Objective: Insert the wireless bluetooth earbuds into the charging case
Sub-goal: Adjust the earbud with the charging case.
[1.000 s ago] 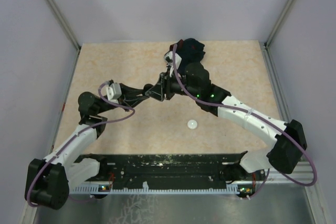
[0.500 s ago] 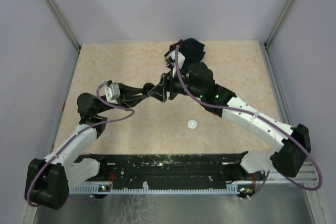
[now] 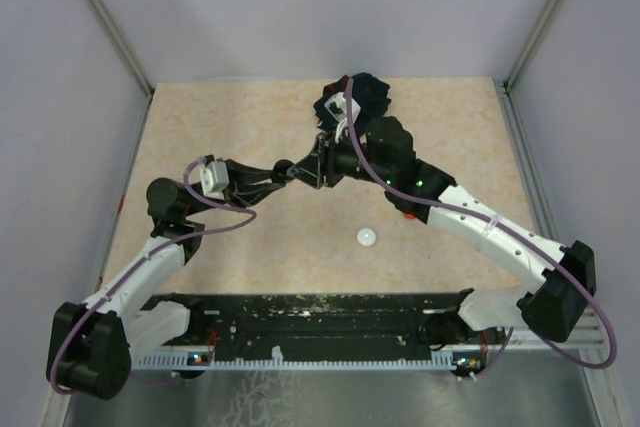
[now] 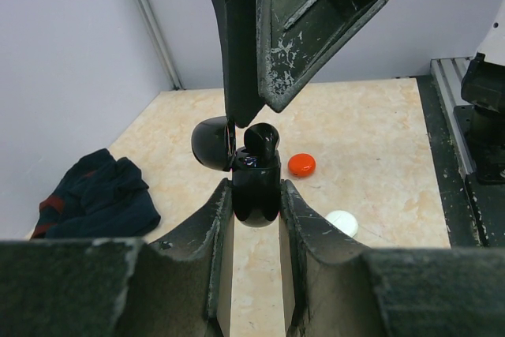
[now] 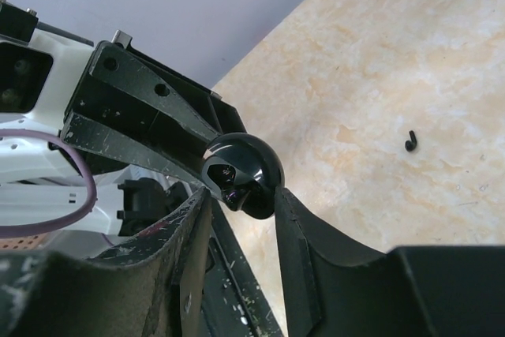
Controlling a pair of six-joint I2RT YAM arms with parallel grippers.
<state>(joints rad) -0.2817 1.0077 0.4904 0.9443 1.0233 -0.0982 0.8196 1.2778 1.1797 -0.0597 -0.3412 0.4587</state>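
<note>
My left gripper (image 4: 256, 189) is shut on a glossy black charging case (image 4: 256, 204) and holds it upright above the table. The case's lid (image 4: 211, 144) is flipped open to the left. A black earbud (image 4: 261, 137) stands in the case's mouth. My right gripper (image 5: 241, 195) reaches in nearly level from the right, and its fingertips touch the case's top (image 5: 245, 170) on both sides. Whether they pinch anything does not show. A tiny black earbud (image 5: 409, 141) lies loose on the table. From above, both grippers meet at mid-table (image 3: 318, 165).
An orange-red puck (image 4: 301, 165) and a white puck (image 4: 342, 222) lie on the beige table beyond the case. The white puck (image 3: 367, 237) sits near the front middle. A dark navy cloth (image 3: 365, 92) is bunched at the back edge. Grey walls enclose the table.
The right arm's elbow and base link swung out to the right, and its wrist shifted slightly toward the back. The left arm held still with the case.
</note>
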